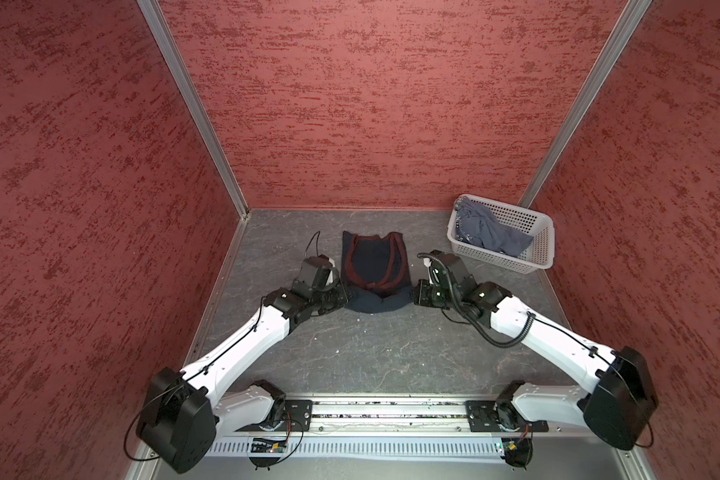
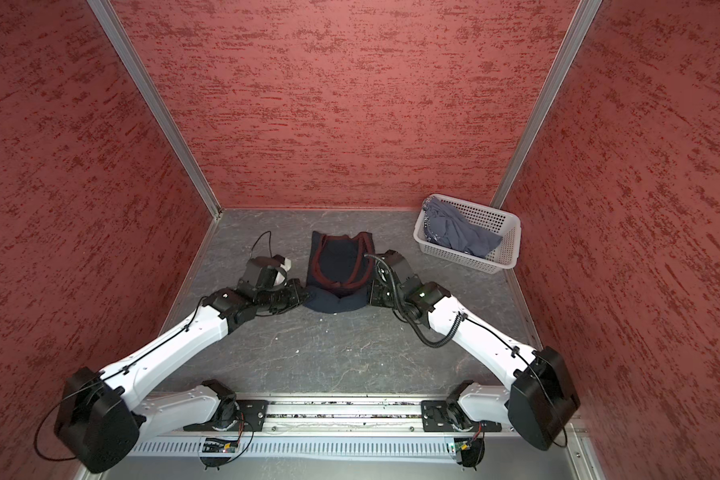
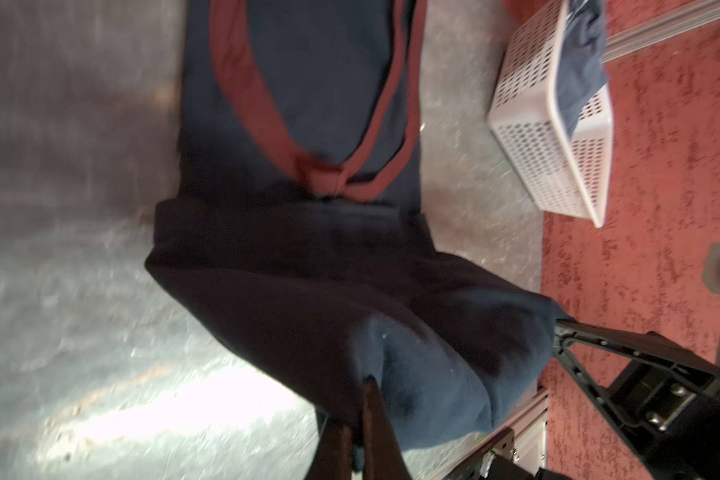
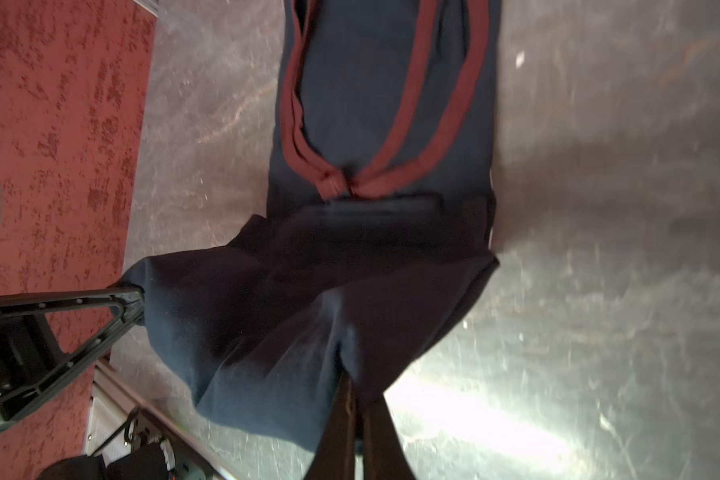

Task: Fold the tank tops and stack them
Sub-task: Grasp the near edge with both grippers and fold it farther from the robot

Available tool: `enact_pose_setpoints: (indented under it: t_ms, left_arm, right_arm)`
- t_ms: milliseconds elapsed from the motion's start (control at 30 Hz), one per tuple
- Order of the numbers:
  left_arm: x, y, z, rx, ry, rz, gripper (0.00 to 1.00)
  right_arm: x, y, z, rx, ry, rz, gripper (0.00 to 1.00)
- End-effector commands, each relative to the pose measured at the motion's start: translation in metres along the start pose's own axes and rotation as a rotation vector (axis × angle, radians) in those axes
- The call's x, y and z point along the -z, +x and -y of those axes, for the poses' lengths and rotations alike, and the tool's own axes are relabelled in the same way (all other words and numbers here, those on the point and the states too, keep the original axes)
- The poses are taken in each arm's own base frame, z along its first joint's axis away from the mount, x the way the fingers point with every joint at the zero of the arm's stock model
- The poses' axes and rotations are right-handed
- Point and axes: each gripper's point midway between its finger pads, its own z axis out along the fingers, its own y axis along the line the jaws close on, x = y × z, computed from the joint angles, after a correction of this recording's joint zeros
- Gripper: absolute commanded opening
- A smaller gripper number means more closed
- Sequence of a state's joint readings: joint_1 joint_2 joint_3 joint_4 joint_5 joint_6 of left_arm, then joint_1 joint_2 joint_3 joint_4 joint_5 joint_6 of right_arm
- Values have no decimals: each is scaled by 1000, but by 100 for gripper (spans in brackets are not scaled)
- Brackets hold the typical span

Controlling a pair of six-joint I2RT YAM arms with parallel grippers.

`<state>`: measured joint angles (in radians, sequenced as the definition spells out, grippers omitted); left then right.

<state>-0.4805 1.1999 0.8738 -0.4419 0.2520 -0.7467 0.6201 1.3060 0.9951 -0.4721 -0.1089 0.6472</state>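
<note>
The dark navy tank top [image 1: 376,266] lies in the middle of the worktop [image 1: 371,357]. It is folded into a long narrow strip, with its red trim on top. The left pincer [image 1: 347,297] and the right pincer [image 1: 412,296] are each squeezed shut on a corner of the end nearest the robot, and the cloth puffs up a little between them. So the step in hand looks like the last fold of this top. Next, both arms would need to lift that end together and carry it over to the far end, keeping level with each other, and then let go. The blue-grey tank top [image 1: 489,232] (not folded yet) sits crumpled in the white basket [image 1: 535,266] at the back right.
</note>
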Motion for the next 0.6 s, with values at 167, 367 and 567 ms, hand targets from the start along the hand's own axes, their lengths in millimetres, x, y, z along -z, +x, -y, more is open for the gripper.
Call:
enact_pose_setpoints:
  t_ms: [167,367,567]
  left_arm:
    - [-15,-93,26,39,97,57,7]
    - [-42,-142,30,107,159,48,8]
    - [-64,-177,21,175,180,50,8]
  right_arm:
    - [-10,-93,-12,76,-41,136,6]
    - [-28,-142,-13,71,-75,167,6]
    - [-54,-179,-6,44,-99,165,4]
